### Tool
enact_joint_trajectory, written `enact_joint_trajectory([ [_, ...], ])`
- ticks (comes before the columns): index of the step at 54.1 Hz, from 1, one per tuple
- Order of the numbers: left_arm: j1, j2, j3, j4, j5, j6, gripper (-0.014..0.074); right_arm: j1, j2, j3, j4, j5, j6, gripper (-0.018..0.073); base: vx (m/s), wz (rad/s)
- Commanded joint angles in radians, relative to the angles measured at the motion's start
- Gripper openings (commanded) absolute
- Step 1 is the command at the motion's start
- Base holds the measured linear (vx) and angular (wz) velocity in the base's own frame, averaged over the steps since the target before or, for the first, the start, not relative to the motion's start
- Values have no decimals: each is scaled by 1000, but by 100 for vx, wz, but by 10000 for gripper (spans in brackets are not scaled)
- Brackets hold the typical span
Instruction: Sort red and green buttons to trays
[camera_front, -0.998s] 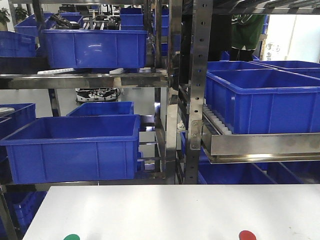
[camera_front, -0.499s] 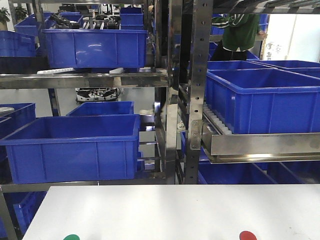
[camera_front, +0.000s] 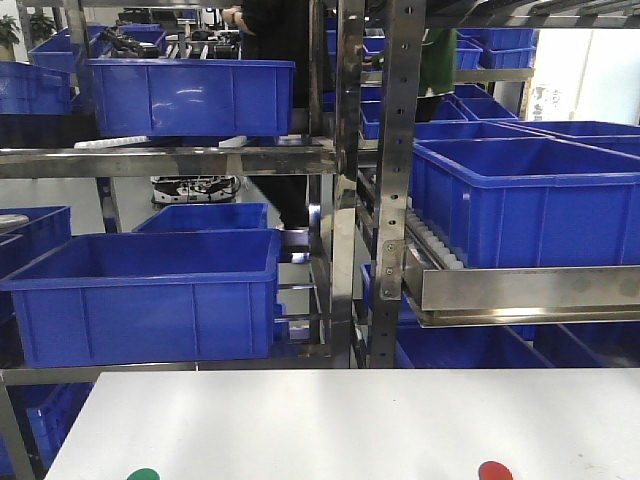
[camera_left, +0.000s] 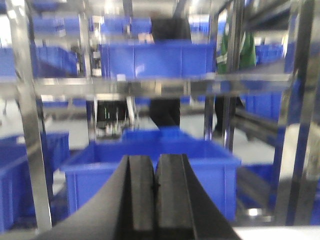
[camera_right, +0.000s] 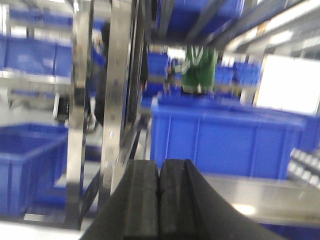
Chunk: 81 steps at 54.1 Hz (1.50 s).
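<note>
With left hand (camera_left: 155, 166) and right hand (camera_right: 159, 168) both pinched together on nothing and aimed at the racks (camera_front: 349, 150), you must drop toward the tabletop (camera_front: 330, 420): the green button (camera_front: 143, 474) sits lower left of the front frame, likely nearer the left arm, and the red button (camera_front: 494, 470) lower right.

A white table (camera_front: 340, 420) across the bottom, flat and plain, a small green round top (camera_front: 143, 474) near its left front edge, a small red round top (camera_front: 494, 470) well apart on the right, both cut off, maybe button caps
</note>
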Motion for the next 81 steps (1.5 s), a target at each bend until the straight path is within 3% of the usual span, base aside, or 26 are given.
enact_joint_trajectory([
  [1,-3,54,-48,5,-97,-8,2,-4,59,-39,0,-81,15,-6,0,0],
  [10,-3,117,-49,101,-116,-10,68,-4,121,-39,0,-54,22,46,0,0],
  [17,-3,120,-49,97,-114,-10,186,-4,127,-39,0,-53,41,162,0,0],
  [30,-3,120,-49,97,-105,-10,479,-4,127,-39,0,-73,76,602,0,0],
  [35,-3,120,-49,97,-91,-10,534,-3,127,-39,4,-150,87,729,0,0],
  [42,-3,120,-49,97,-86,-10,547,-1,192,-18,-24,-294,130,724,0,0],
  [51,-3,120,-49,97,-88,-10,541,6,389,160,-92,-482,185,675,0,0],
  [59,-3,120,-49,97,-88,-10,541,12,631,337,-233,-870,190,602,0,0],
  [69,-3,120,-49,97,-88,-10,538,12,939,368,-253,-1194,186,538,0,0],
  [81,-3,120,-49,97,-88,-10,538,12,1170,270,-252,-1201,185,536,0,0],
])
